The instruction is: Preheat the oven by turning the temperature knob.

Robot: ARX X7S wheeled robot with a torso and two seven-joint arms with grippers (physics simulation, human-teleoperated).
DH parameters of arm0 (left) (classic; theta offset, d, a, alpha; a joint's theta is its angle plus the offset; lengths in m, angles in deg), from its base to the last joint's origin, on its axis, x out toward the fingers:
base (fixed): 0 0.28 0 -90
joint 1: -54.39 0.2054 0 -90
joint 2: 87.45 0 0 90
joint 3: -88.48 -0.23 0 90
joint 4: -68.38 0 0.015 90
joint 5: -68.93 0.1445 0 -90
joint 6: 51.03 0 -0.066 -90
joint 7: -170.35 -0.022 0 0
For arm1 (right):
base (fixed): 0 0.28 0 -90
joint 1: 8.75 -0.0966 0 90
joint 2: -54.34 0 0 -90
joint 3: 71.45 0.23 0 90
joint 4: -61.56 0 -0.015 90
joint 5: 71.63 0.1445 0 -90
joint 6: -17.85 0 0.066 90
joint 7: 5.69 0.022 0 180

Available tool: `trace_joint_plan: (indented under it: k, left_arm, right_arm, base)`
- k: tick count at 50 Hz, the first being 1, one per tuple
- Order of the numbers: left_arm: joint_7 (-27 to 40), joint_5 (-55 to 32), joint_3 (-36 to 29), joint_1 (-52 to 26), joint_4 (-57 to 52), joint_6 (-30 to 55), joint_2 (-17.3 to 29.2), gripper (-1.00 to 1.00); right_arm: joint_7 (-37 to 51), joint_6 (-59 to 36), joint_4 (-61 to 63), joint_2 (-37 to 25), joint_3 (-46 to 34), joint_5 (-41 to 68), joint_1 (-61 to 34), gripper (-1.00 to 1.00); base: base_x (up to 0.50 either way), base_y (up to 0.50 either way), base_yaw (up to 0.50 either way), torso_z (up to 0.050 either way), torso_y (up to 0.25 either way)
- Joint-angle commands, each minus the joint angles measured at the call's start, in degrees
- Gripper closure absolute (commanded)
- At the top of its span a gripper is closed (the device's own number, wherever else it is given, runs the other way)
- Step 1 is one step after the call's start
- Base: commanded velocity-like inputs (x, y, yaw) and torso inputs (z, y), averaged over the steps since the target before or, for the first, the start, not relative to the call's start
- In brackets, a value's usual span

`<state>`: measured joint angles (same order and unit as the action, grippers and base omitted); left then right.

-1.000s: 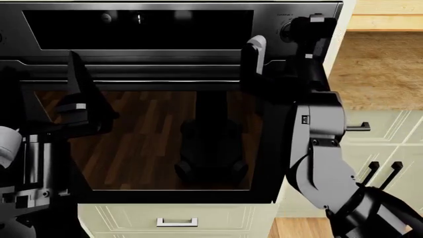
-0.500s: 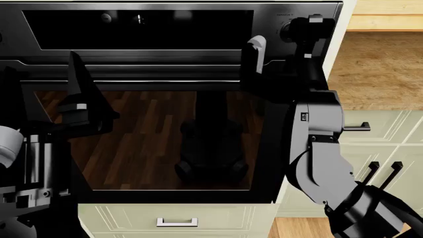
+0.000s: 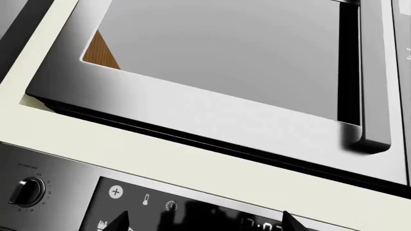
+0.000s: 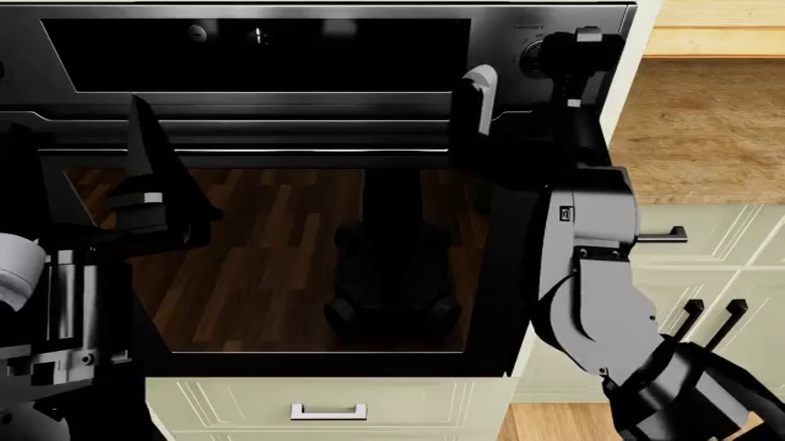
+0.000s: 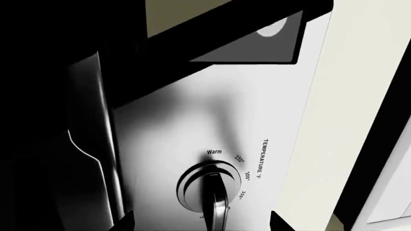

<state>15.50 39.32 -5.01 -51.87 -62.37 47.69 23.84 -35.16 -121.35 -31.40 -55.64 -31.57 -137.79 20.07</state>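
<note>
The oven filled most of the head view: a black built-in unit with a dark, glossy glass door that mirrored a wood-plank floor and the robot's own shape, a long straight bar handle across the top of the door, and a wide dark display panel above it. Cream cabinet fronts with recessed panels stood below and to the oven's right, each drawer carrying a small squared metal handle. Beyond them lay a pale wood-grain worktop.

In the left wrist view a brushed-steel appliance with a smooth grey door sat in a cream surround above the oven's panel, where a round plus icon, a thermometer icon and dim digits showed; a small black ridged dial sat at that panel's end.

The temperature knob sat at the right end of the control panel, round with a thin silvery rim and a raised straight ridge. Around it ran tiny lettering: "Warm", "250°", "300°", "350°" and "TEMPERATURE °F".

The right gripper was at the knob with its dark fingertips spread either side of it, open and not pinching it. The left gripper hung apart from the door, its fingers spread and holding nothing.
</note>
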Motion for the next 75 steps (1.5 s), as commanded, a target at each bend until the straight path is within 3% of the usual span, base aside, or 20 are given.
trace_joint_plan:
  k: [1,15,16,75]
  left_arm:
    - [0.1,0.1,-0.2,0.0,0.1,-0.2,0.1,-1.0]
    - [0.4,0.0,-0.4,0.1,0.0,-0.2,0.4,-1.0]
    - [0.4,0.0,-0.4,0.1,0.0,-0.3,0.4,-1.0]
    - [0.9,0.2,-1.2,-0.2,1.2,-1.2,1.1,-1.0]
  right_arm:
    - [0.5,0.2,-0.3,-0.1,0.2,0.1,0.0,-1.0]
    - [0.8,0.2,-0.5,-0.3,0.3,0.3,0.1,-1.0]
    - [0.8,0.2,-0.6,-0.3,0.4,0.3,0.1,1.0]
    - [4.7,2.4,-2.2,0.9,1.8,3.3,0.0,1.0]
  base:
    - [0.0,0.0,0.0,0.0,0.0]
    - [0.0,0.0,0.0,0.0,0.0]
    - [0.0,0.0,0.0,0.0,0.0]
    - [0.0,0.0,0.0,0.0,0.0]
